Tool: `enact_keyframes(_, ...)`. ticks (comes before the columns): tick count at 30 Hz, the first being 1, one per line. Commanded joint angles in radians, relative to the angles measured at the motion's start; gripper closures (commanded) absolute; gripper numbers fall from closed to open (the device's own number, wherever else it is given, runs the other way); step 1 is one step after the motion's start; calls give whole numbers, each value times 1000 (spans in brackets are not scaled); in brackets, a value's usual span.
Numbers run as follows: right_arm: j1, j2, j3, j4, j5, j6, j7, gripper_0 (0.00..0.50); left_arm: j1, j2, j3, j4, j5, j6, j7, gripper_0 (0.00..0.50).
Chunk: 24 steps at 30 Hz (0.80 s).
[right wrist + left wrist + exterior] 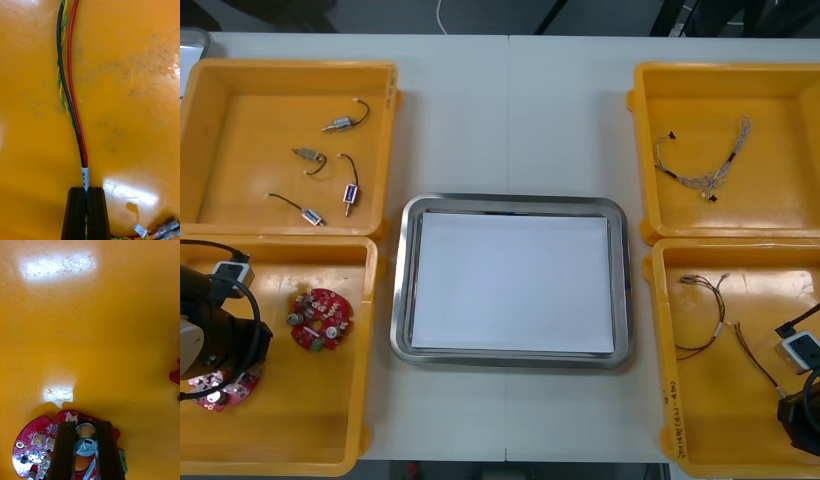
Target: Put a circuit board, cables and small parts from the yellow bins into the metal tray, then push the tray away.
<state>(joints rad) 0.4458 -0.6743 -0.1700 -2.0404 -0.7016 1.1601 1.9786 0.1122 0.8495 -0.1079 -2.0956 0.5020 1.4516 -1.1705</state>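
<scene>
On your light bench [510,120], a round red circuit board [33,442] in the near left yellow bin [310,420] is gripped by your left claw [85,425]. Your right claw [87,189] is closed tight on a red and yellow cable [73,112] in the near right yellow bin [740,430]; the white-lined metal tray [510,203] sits between the bins.

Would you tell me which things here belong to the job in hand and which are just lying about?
In hand: left tool shut on one circuit board; right tool shut on the red and yellow cable; metal tray.
Lying about: second circuit board; small metal parts; twisted cable.
</scene>
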Motion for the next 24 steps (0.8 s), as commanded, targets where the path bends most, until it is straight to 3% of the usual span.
enact_keyframes(1, 1, -24, -91, -64, -4, 79, 28, 500, 21, 31, 17, -23, -2, 9, 37, 500)
enact_keyframes(11, -56, -22, -250, -216, -41, 374, 11, 500, 0, 33, 99, -73, 52, 110, 18, 500)
enact_keyframes(18, -118, -24, -367, -276, -185, 547, -3, 500, -45, 33, 194, -130, 145, 242, 5, 500)
enact_keyframes(24, -187, -24, -442, -331, -249, 687, -12, 500, -100, 46, 258, -173, 240, 339, -9, 500)
